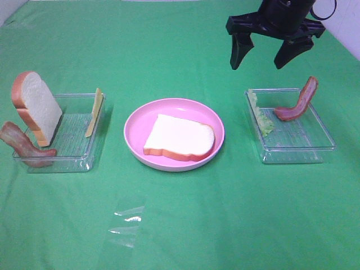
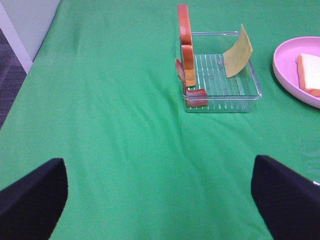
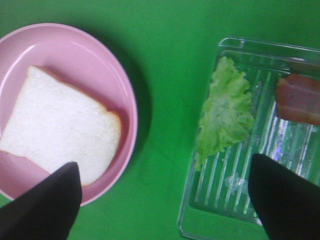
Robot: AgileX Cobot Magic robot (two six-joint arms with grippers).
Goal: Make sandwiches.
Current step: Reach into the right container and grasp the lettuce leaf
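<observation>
Two bread slices: the flat bread slice (image 1: 179,139) on the one pink plate (image 1: 135,126), the standing bread slice (image 1: 38,107) in the left tray (image 1: 79,163) at 9 o'clock, with one bacon strip (image 1: 25,146) and one cheese slice (image 1: 94,112). The right tray (image 1: 304,154) at 3 o'clock holds one lettuce leaf (image 1: 261,118) and a second bacon strip (image 1: 298,101). Green cloth (image 1: 225,225) covers the counter. The right end effector (image 1: 257,64), at 1 o'clock, and the left end effector (image 2: 159,161) are both open, empty.

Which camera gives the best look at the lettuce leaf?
The right wrist view: the lettuce leaf is seen close from above, ruffled edges clear, in the clear tray beside a bacon strip. The exterior high view shows it small, against that tray's wall nearest the pink plate. The left wrist view misses it.
</observation>
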